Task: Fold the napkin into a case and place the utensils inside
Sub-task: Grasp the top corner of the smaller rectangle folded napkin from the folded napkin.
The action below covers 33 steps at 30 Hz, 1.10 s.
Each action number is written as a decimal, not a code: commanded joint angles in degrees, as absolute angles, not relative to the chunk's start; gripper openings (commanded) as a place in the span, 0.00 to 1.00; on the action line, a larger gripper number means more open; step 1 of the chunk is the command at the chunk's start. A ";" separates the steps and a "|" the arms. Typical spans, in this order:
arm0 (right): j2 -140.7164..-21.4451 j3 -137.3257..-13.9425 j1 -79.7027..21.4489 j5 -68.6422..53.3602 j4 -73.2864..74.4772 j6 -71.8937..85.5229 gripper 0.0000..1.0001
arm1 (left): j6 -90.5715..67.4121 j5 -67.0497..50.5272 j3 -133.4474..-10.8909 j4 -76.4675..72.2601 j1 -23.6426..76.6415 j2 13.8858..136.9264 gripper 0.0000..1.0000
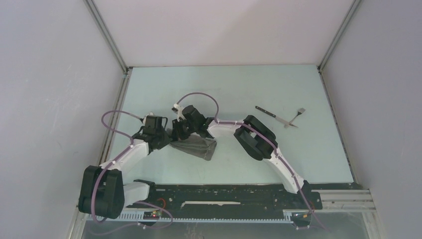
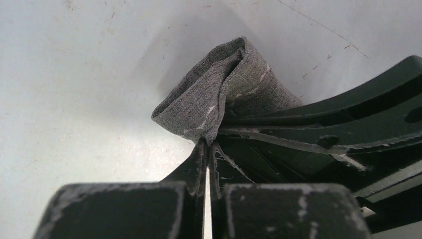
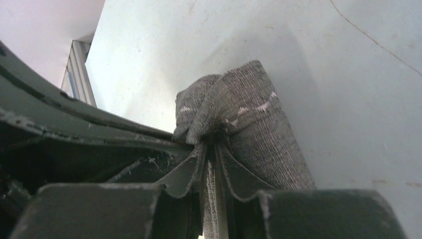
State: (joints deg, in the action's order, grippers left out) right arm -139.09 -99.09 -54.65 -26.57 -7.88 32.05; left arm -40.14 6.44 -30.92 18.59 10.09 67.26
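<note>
Napkin (image 1: 196, 147): a bunched, wedge-shaped grey heap on the desk (image 1: 249, 89), left of centre, right in front of both arms. It is not flat and shows no clean fold lines. No case is formed yet.

Progress, as a judgement: folding is at an early-to-middle stage. The cloth is gathered and held, but the pouch has yet to be shaped and flattened. Loading has not begun. The knife (image 1: 266, 112) and fork (image 1: 300, 112) lie on the desk well apart to the right, seemingly crossing at their near ends, and neither arm is near them.

Left tool (image 2: 207, 149): jaws closed to a thin slit, pinching a folded edge of the napkin, which rises in a peaked loop just beyond the tips.

Right tool (image 3: 214, 149): jaws likewise nearly closed, with cloth caught between them and puckered at the pinch. A rounded roll of fabric runs away from the tips.

The two tools grip close together, at the heap's left end.
</note>
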 commanded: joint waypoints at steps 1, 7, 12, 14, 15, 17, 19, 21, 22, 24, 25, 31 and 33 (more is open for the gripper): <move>-133.59 -92.73 -53.91 -36.12 -7.76 32.16 0.25 | -41.13 5.40 -31.30 13.01 10.12 67.22 0.00; -126.78 -87.73 -51.64 -42.29 -9.98 34.07 0.34 | -41.66 5.74 -27.73 11.11 10.11 66.01 0.00; -125.14 -88.89 -50.99 -40.89 -9.32 32.60 0.41 | -41.52 5.96 -26.59 10.76 10.11 65.01 0.00; -127.18 -92.99 -50.89 -39.34 -6.14 29.78 0.42 | -41.48 6.50 -26.10 10.97 10.11 63.91 0.00; -128.41 -95.22 -50.93 -38.08 -4.22 28.12 0.42 | -41.50 6.72 -25.88 10.98 10.11 63.31 0.00; -131.08 -99.71 -51.14 -34.91 -0.67 24.42 0.42 | -41.57 6.85 -25.47 10.98 10.11 62.34 0.00; -134.58 -105.31 -51.00 -32.55 4.65 22.08 0.41 | -41.57 6.92 -25.40 10.99 10.11 61.93 0.00; -137.28 -109.07 -50.89 -31.86 7.22 21.70 0.38 | -41.65 6.79 -25.47 10.99 10.11 61.68 0.00; -137.77 -109.47 -50.89 -31.27 7.07 21.77 0.38 | -41.72 6.69 -25.49 10.99 10.11 61.51 0.00; -138.61 -109.66 -50.97 -30.63 6.26 22.17 0.38 | -41.82 6.66 -25.53 10.99 10.11 61.25 0.00; -139.19 -109.87 -51.05 -30.54 6.20 22.56 0.38 | -41.88 6.79 -25.57 10.99 10.11 61.07 0.00; -140.18 -106.93 -53.23 -29.35 3.61 23.94 0.31 | -41.90 6.78 -27.10 10.34 10.11 62.01 0.00; -140.14 -105.19 -54.05 -29.14 1.35 25.36 0.28 | -41.92 6.56 -27.68 9.84 10.11 62.71 0.00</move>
